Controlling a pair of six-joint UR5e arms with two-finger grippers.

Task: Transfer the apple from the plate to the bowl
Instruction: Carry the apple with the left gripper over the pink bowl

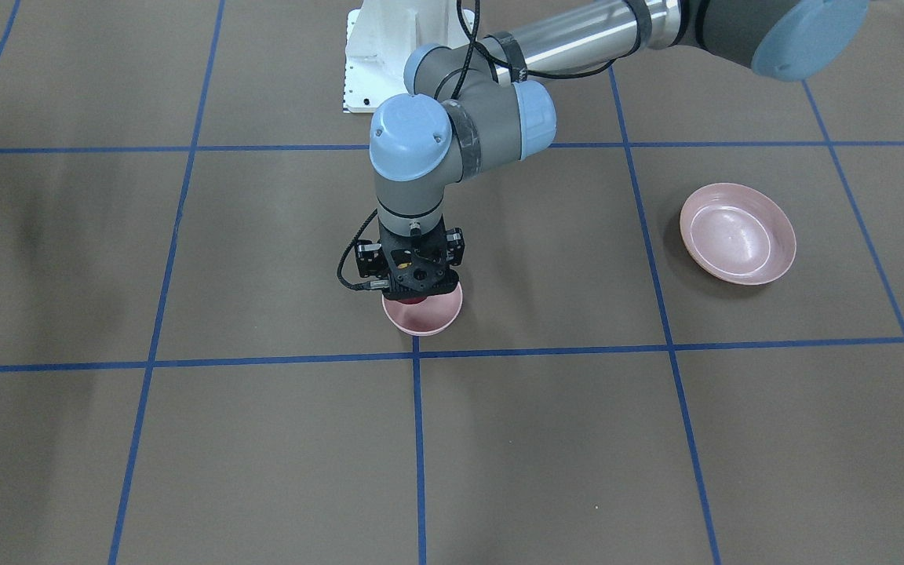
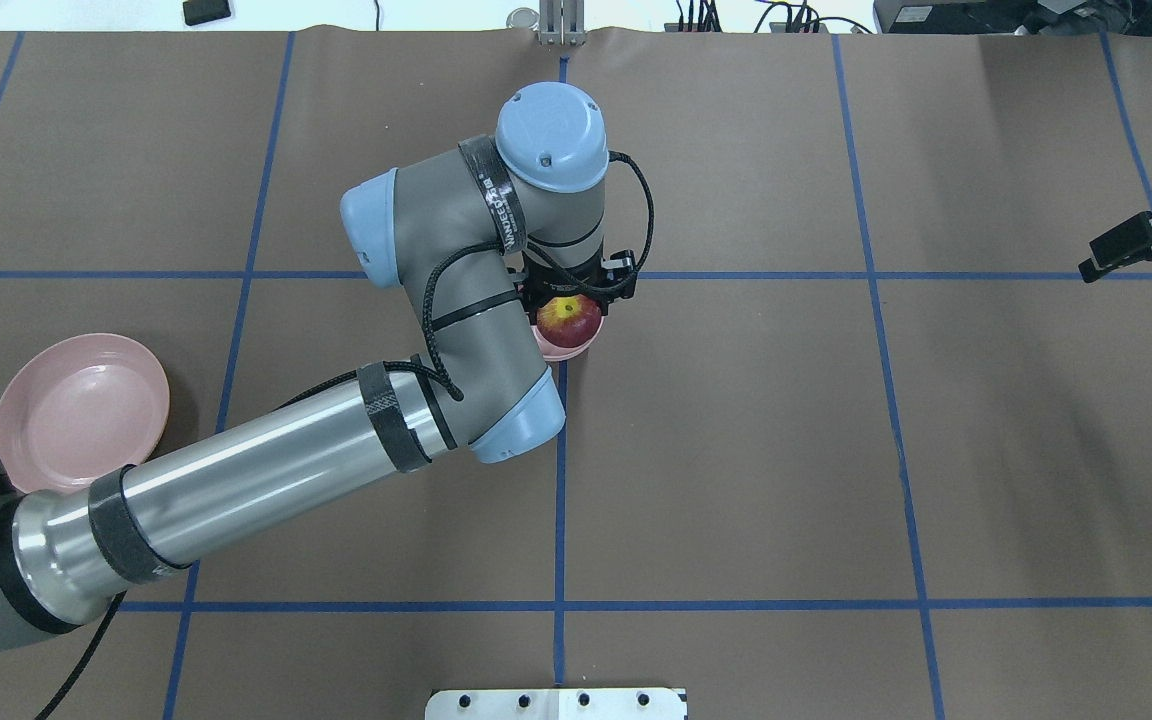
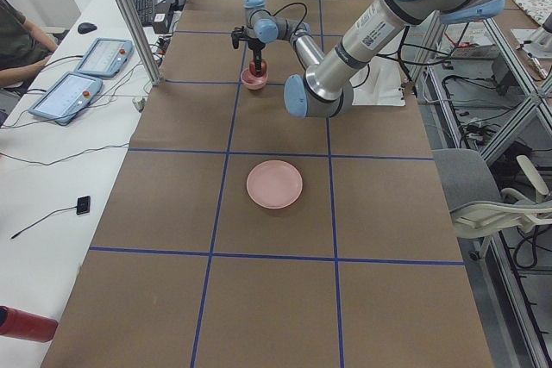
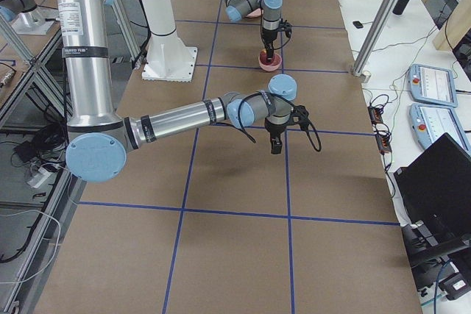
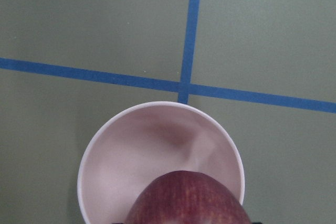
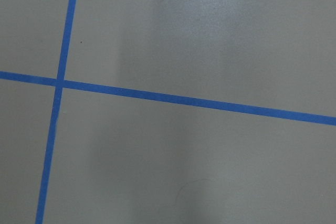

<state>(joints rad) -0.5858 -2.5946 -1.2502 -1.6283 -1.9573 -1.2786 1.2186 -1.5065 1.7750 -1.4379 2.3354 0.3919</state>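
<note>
The dark red apple (image 2: 571,318) with its yellow stem patch sits between the jaws of my left gripper (image 1: 414,297), which is shut on it. The gripper holds it just over the small deep pink bowl (image 1: 425,318), near the table's middle. In the left wrist view the apple (image 5: 186,200) fills the bottom edge, with the bowl (image 5: 142,150) below it holding nothing else. The wide pink plate (image 2: 81,410) lies bare on my left side, apart from the arm. My right gripper (image 2: 1101,262) hangs at the far right; it is open.
Brown table cover with a grid of blue tape lines (image 5: 190,51). A white base plate (image 1: 389,55) stands at the robot's side of the table. Operators' tablets (image 3: 78,75) lie on a side bench beyond the table edge.
</note>
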